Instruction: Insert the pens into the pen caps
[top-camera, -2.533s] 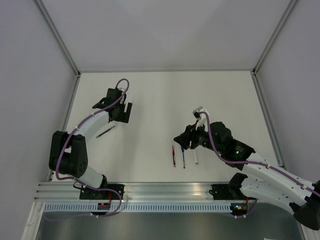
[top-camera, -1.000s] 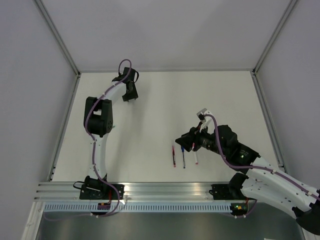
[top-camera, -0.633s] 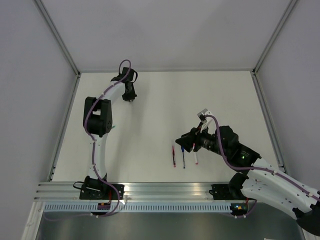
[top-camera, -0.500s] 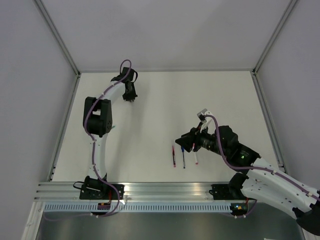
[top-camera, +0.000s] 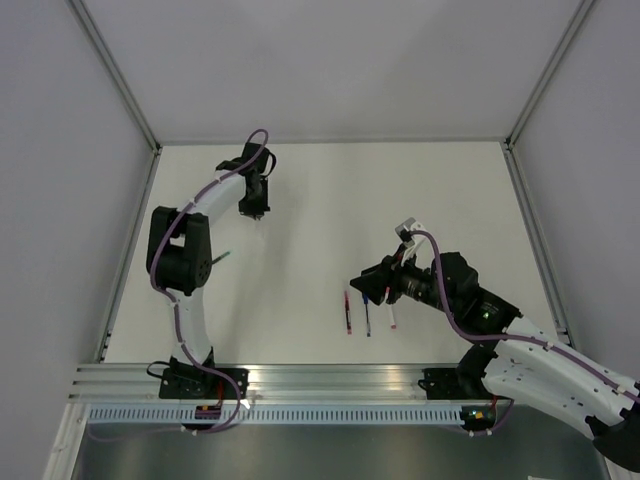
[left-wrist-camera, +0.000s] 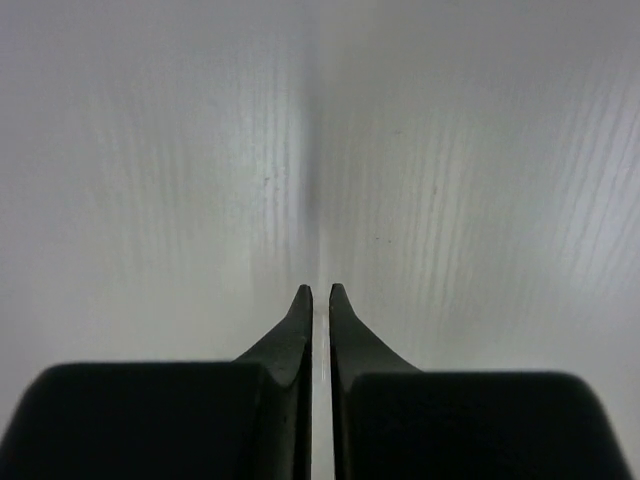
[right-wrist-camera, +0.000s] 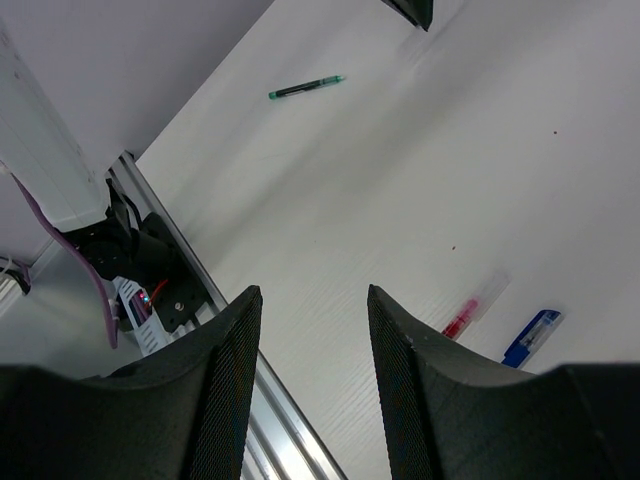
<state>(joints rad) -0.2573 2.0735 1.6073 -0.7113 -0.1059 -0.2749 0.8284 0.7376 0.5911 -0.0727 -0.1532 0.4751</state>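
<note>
Top external: left arm extended toward the far-left part of the tabletop (top-camera: 330, 200), elbow raised, left gripper (top-camera: 256, 210) pointing down at bare surface. In the left wrist view its fingers are closed to a hairline slit.

Right arm comes in from the near-right corner, and the right gripper (top-camera: 362, 286) has its jaws apart.

Green pen (top-camera: 222, 256) lies near the left edge, mostly hidden by the left elbow and well apart from both grippers.

Red pen (top-camera: 348, 311), blue pen (top-camera: 367, 319) and white pen (top-camera: 392, 316) lie side by side toward the near edge, just on the near side of the right gripper.

Caps too small to make out.
</note>
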